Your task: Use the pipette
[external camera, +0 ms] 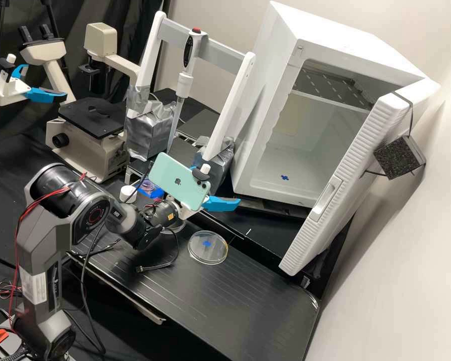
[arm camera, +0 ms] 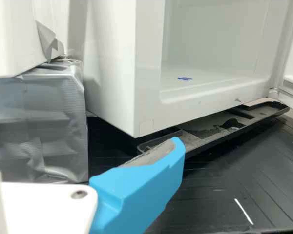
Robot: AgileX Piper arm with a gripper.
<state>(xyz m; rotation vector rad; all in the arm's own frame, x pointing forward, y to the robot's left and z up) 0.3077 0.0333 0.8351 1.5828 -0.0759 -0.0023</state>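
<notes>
"Jaws first: where do we have them?"

"Low on the near side of the pipette stand, by its taped foot on the incubator side. We have the two fingers standing well open, the grey pad of the one in the wrist view bare, and nothing held between them."

"And our pipette?"

"Hung from the stand's crossbar, between its two uprights, red button up and tip pointing down. We see no contact between it and the jaws."

"So how far along are we?"

"Barely begun, we'd judge. The tool sits in its holder, so gripping it, lifting it clear of the crossbar and working the button all look undone. We can't tell whether there is any liquid in the tip."

"Where might we use it?"

"Perhaps over the petri dish, which lies on the table in front of the stand. That's our guess; the task names no target. After that, we'd probably want to hang the pipette back on the stand."
</notes>
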